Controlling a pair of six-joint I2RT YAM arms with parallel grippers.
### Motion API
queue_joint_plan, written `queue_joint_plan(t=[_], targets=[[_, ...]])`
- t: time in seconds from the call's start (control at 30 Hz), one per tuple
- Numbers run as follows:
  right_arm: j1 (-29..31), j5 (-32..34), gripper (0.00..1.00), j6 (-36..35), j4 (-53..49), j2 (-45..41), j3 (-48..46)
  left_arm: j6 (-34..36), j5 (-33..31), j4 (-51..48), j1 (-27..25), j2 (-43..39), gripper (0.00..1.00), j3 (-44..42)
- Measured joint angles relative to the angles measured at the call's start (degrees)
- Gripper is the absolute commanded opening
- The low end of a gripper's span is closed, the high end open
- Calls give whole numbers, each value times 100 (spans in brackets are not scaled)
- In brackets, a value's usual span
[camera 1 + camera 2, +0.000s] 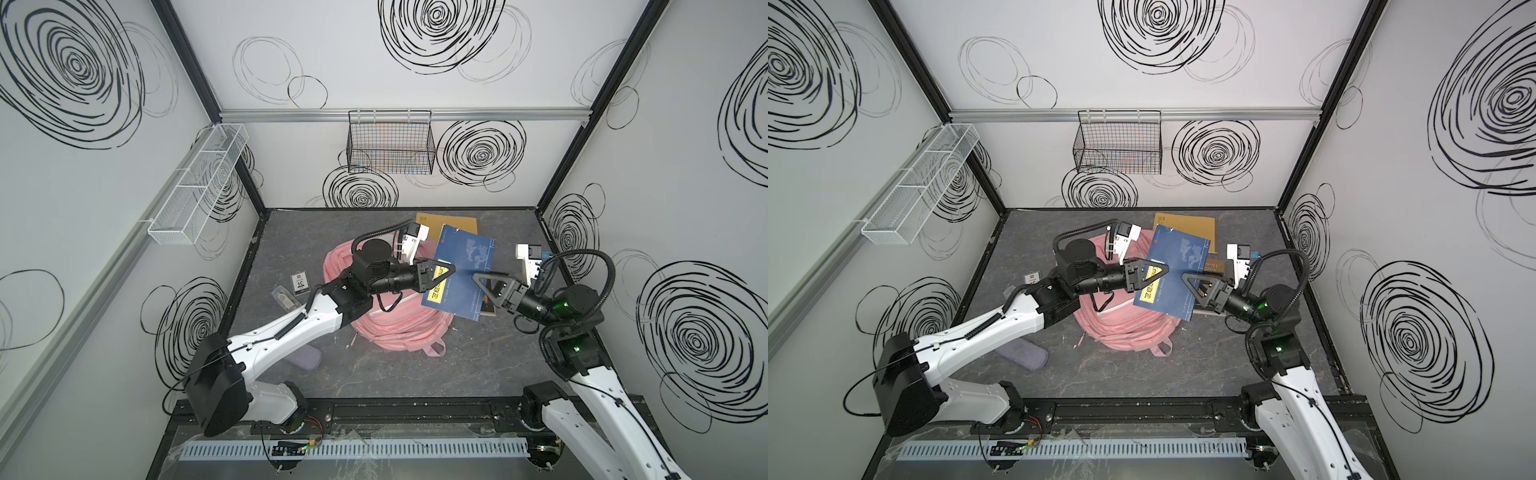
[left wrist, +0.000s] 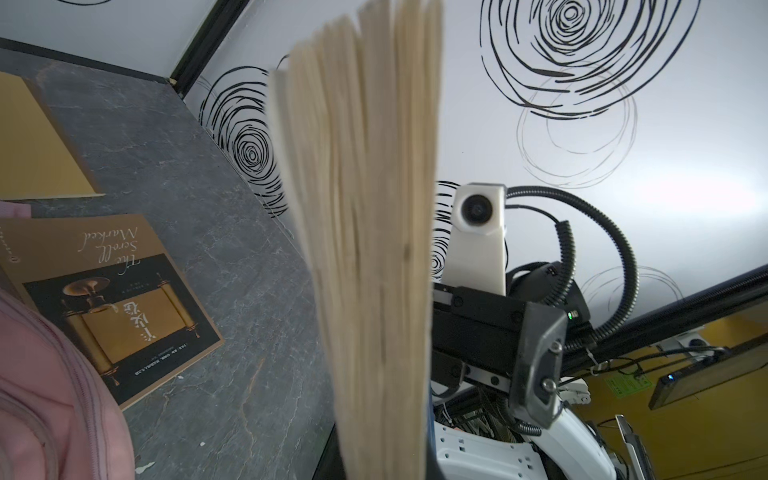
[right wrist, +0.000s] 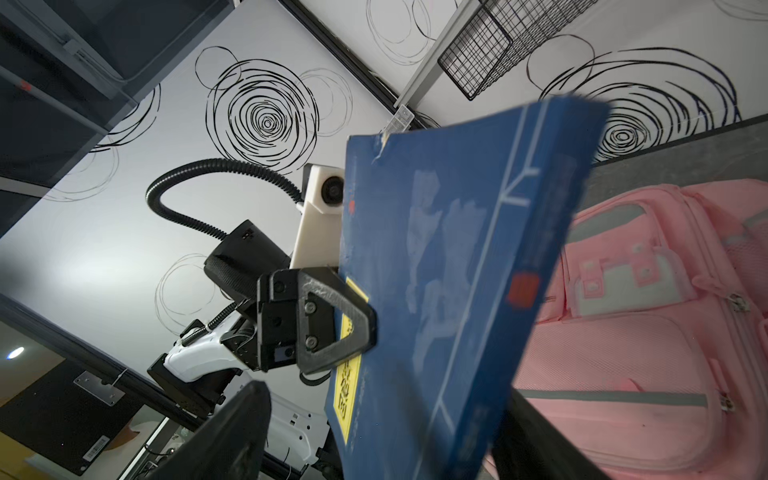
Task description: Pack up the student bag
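You had the L gripper clamped on one edge of the book, holding it tilted over the bag. Bag lay flat mid-table, pockets up. R gripper was spread wide, fingers either side of the book's other edge, not pinching.

Risks:
- Pages fanned loose, so a one-edge grip could let it sag or slip.
- Closing R off-centre could twist it.
- No open zip showed, so pushing down could just crumple the bag.
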Motion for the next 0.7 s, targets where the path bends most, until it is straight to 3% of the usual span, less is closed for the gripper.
queue_joint_plan(t=[0.07,0.23,0.33,0.37,0.43,0.5,0.57,0.63,0.7], targets=[[164,98,71,15,59,107,42,7,35,0,-22,-160,0,-76],[656,249,43,188,535,306,50,57,149,13,-42,-382,0,-179],[922,337,16,278,623,474,85,146,120,-17,-42,-466,0,-319],[977,385,0,302,562,518,94,221,81,-68,-42,-496,6,-343],[1023,444,0,363,452,566,114,407,-68,-299,-42,-570,21,-358],[1060,516,0,332,273,540,140,649,-286,-560,-44,-691,50,-396],[1054,643,0,271,37,411,173,944,-588,-822,-13,-896,67,-505],[979,820,0,153,-339,262,256,1276,-935,-1058,39,-1185,76,-678],[841,1023,0,-7,-831,136,411,1731,-1349,-1255,66,-1456,77,-861]])
